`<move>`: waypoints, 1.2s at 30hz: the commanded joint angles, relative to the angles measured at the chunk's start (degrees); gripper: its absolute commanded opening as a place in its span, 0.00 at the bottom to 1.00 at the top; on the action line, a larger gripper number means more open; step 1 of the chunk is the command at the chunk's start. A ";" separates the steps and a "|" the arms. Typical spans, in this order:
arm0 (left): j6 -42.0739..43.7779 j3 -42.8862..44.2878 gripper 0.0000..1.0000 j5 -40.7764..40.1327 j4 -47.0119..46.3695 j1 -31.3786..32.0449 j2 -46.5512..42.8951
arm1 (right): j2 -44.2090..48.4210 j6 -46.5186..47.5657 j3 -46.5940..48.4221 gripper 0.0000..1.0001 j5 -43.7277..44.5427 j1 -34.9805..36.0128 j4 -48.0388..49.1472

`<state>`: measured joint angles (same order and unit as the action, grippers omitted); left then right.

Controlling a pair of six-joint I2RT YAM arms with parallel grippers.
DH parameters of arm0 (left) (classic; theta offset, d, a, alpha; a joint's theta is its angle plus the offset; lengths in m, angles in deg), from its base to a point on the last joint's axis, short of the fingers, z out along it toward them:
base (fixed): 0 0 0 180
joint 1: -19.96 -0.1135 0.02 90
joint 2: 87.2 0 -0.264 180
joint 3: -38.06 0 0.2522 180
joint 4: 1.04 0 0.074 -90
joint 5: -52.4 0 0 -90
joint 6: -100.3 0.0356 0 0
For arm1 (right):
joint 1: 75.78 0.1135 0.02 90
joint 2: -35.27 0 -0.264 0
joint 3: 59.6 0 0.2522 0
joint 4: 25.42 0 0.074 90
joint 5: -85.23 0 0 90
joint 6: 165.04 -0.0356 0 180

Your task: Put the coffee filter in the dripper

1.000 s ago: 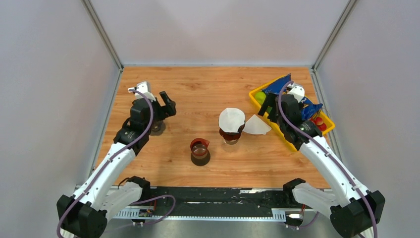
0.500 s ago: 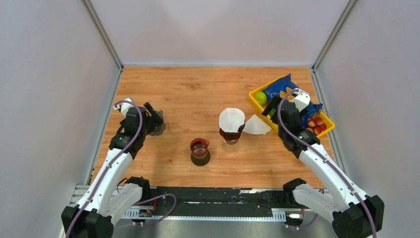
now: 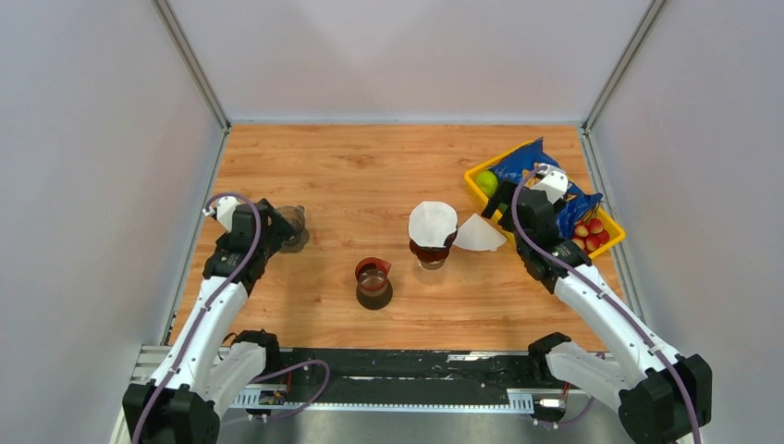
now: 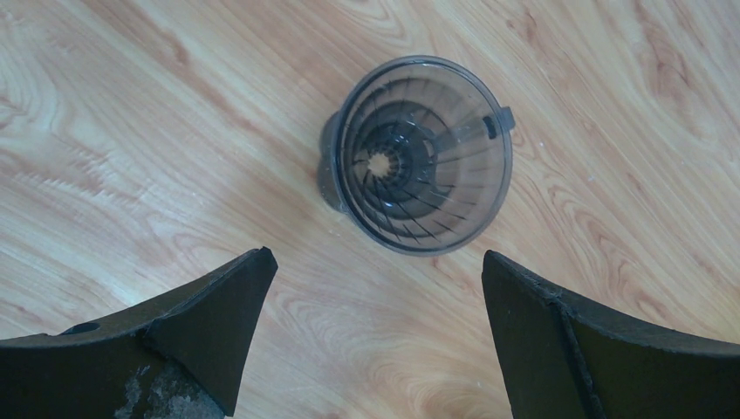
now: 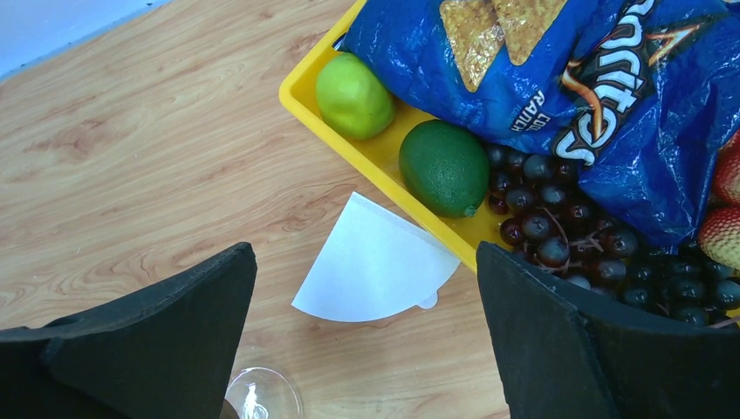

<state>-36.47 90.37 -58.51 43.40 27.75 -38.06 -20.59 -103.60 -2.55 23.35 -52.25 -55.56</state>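
Just before the wide-open right pincer (image 5: 364,250), coffee filter (image 5: 373,266); dripper (image 4: 421,155) before wide-open left pincer (image 4: 375,254).

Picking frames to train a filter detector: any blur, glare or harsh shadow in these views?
Top external: even light, soft shadows, all sharp. Left wrist: the dripper is crisp, with mild sheen on its clear wall. Right wrist: the filter is bright white yet its edges read cleanly; the chip bag glints a little.
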 commanded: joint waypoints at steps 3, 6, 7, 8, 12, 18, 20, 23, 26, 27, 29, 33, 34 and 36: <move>-2.28 -1.42 1.00 0.63 -5.24 -3.50 2.62 | -0.80 2.27 -0.13 1.00 -1.82 0.02 3.50; -2.57 -1.84 1.00 0.42 -7.42 -4.86 5.23 | -1.27 2.53 -0.13 1.00 -1.91 -0.03 3.59; -2.86 -2.39 1.00 -0.10 -8.73 -5.63 6.48 | -1.32 2.62 -0.20 1.00 -1.92 -0.06 3.65; -3.18 -2.67 1.00 0.08 -9.33 -6.72 7.15 | -1.22 2.63 -0.22 1.00 -1.98 -0.05 3.66; -4.34 -4.81 1.00 2.29 -15.47 -10.15 10.86 | -1.23 2.80 -0.32 1.00 -1.92 0.02 3.76; -4.55 -5.19 0.88 2.63 -20.00 -11.41 16.97 | -1.37 2.71 -0.65 1.00 -2.04 0.00 4.18; -5.15 -4.89 0.79 2.77 -20.83 -11.54 19.60 | -1.80 2.69 -0.48 1.00 -2.06 -0.03 4.33; -5.29 -4.46 0.57 4.55 -21.77 -11.50 21.61 | -2.27 2.80 -0.31 1.00 -2.34 0.01 4.29; -4.91 -3.52 0.38 5.57 -21.55 -11.49 22.88 | -2.03 2.80 -0.35 1.00 -2.78 0.00 4.26; -4.83 -3.41 0.34 5.68 -21.45 -11.55 22.95 | -1.94 2.74 -0.44 1.00 -2.81 -0.02 4.32; -4.60 -3.05 0.25 6.13 -21.09 -11.56 23.03 | -1.65 2.72 -0.45 1.00 -2.58 0.01 4.34; -4.10 -1.99 0.06 6.78 -19.56 -11.48 22.68 | -1.63 2.72 -0.41 1.00 -2.45 -0.05 4.29; -3.83 -1.70 0.02 7.18 -19.36 -11.53 22.34 | -1.69 2.72 -0.40 1.00 -2.45 -0.04 4.33; -3.10 -1.33 0.00 8.32 -19.26 -11.53 21.52 | -1.64 2.76 -0.40 1.00 -2.53 -0.03 4.29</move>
<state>-40.99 86.91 -51.89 23.01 16.69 -15.30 -22.82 -101.48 -2.90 21.05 -52.25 -53.90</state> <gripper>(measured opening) 0.164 0.997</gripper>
